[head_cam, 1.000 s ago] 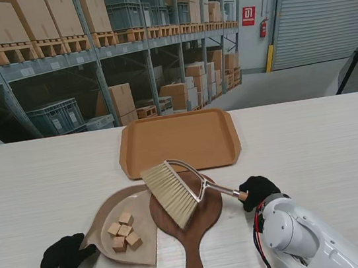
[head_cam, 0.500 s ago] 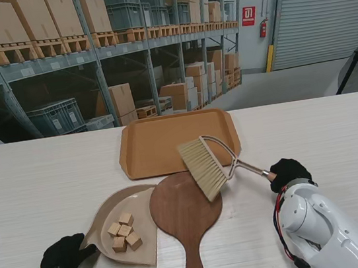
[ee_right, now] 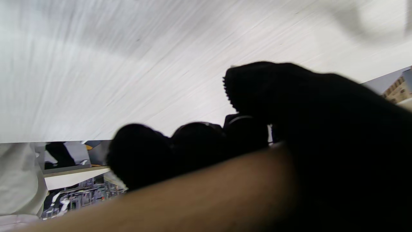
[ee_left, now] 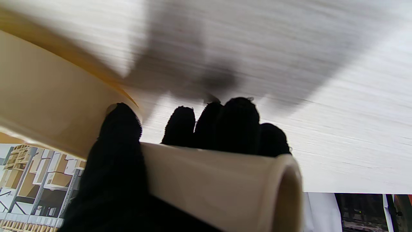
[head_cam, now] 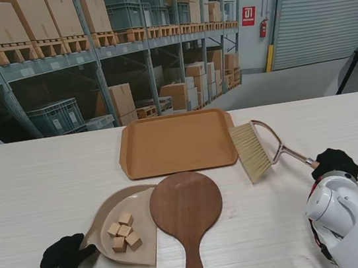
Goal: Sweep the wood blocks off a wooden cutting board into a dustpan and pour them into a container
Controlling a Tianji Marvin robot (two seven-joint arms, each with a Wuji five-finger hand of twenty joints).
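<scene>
Several wood blocks (head_cam: 124, 232) lie in the beige dustpan (head_cam: 104, 218), which rests on the table left of the round wooden cutting board (head_cam: 186, 206). The board's top is bare. My left hand (head_cam: 64, 255) in its black glove is shut on the dustpan's handle (ee_left: 222, 183). My right hand (head_cam: 333, 163) is shut on the brush's wooden handle (ee_right: 193, 196). The brush (head_cam: 251, 150) hangs tilted over the table, right of the board and beside the orange tray (head_cam: 177, 142).
The orange tray sits farther from me, behind the board. The board's handle (head_cam: 194, 265) points toward me. The table's right edge lies beyond my right hand. Warehouse shelves stand behind the table.
My right hand has carried the brush from over the cutting board out to the right, off the board. The dustpan, blocks and left hand have stayed put.
</scene>
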